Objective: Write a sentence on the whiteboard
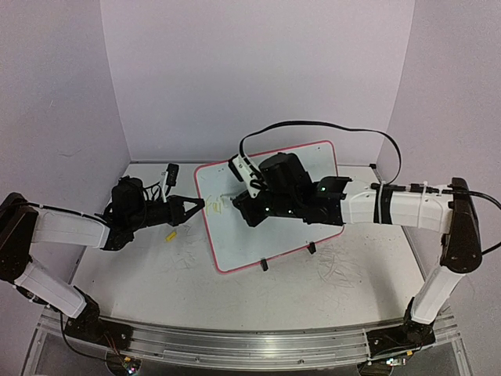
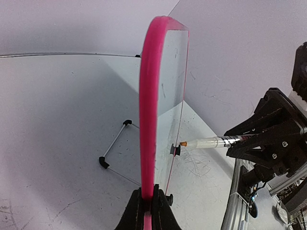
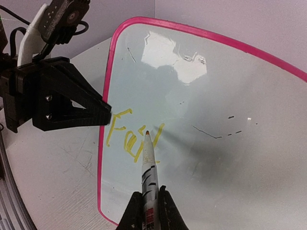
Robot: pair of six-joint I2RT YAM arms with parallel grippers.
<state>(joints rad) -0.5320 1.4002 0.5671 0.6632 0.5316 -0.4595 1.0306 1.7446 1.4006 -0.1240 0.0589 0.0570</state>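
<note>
The only writing I can read is a few yellow letters (image 3: 125, 136) near the left edge of the whiteboard (image 3: 230, 158), something like "Fai", though the last stroke is unclear. Short grey marks (image 3: 206, 132) are scattered further right on its glossy face. The marker (image 3: 148, 165) carries a printed label, too small to make out.

The whiteboard stands propped at a tilt in the middle of the bench (image 1: 149, 270), on two black clip feet (image 1: 264, 265), with a pink rim all round. The left claw (image 2: 149, 201) is clamped tight on the rim at the board's left edge. The right claw (image 3: 149, 203) is closed round the marker, whose orange tip sits at the board's face just beside the letters.

The bench is pale grey and scuffed with scribbles (image 1: 337, 270), and a small yellow piece (image 1: 170, 235) lies near the left arm. Plain pale walls close in behind and on both sides
</note>
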